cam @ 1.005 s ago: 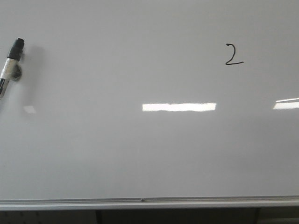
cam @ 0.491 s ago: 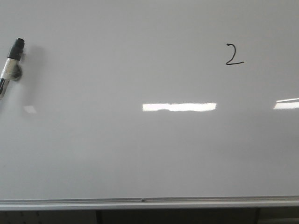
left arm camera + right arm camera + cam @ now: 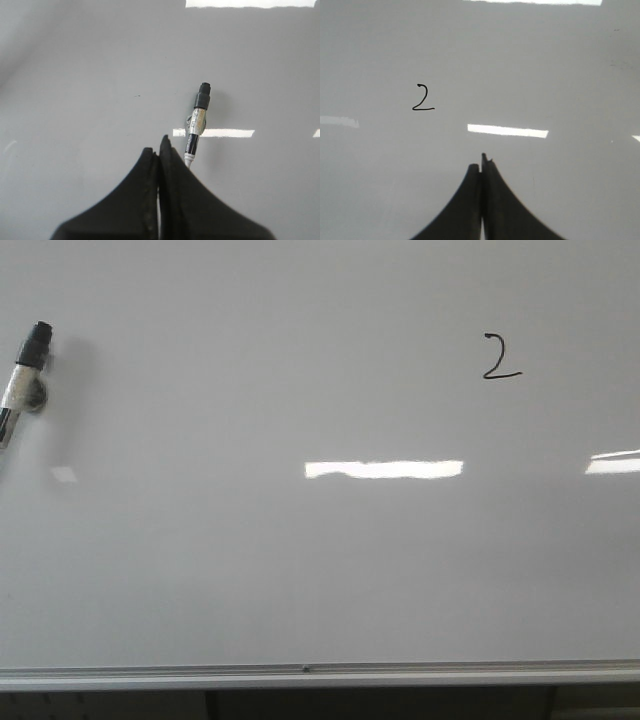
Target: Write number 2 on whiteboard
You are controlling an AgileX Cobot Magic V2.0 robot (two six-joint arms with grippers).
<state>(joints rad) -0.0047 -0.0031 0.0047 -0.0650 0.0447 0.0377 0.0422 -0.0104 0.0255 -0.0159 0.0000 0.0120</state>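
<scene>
The small black hand-drawn number 2 [image 3: 501,357] sits on the glossy white-grey whiteboard [image 3: 300,570], well apart from the left tool [image 3: 159,150], which is clenched, a black-capped marker [image 3: 197,122] just beside it. The right tool [image 3: 481,162] is clenched, empty, near the digit.

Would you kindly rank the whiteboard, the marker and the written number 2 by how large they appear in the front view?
1. The whiteboard, which fills nearly the whole view.
2. The marker, though the left edge cuts it off and it may sit nearer the camera, so its lead is unsure.
3. The number 2, close behind the marker.
</scene>
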